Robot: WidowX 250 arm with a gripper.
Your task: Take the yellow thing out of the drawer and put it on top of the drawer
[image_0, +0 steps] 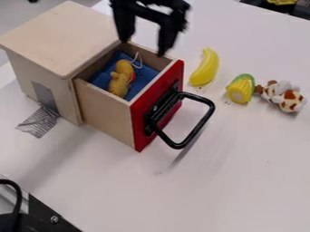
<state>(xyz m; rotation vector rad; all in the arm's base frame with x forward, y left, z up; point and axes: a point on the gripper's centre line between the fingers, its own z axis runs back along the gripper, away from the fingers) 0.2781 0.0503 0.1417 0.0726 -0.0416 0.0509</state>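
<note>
Tool (144, 46) spread apart above open drawer (106, 113), yellow toy (119, 82) between its sides, banana (205, 68) outside

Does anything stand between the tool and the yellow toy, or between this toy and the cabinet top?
Nothing visible stands between the tool and the yellow toy. Toward the cabinet top, its drawer-side edge rises in the way.

This place appears to be a robotics lab. Over the plain white table (248, 176), at twelve o'clock, there hangs a black robot gripper (143, 46). At eight o'clock is a black cable (13, 185), and at seven o'clock a black part with a screw (51, 218), like laboratory equipment.
</note>
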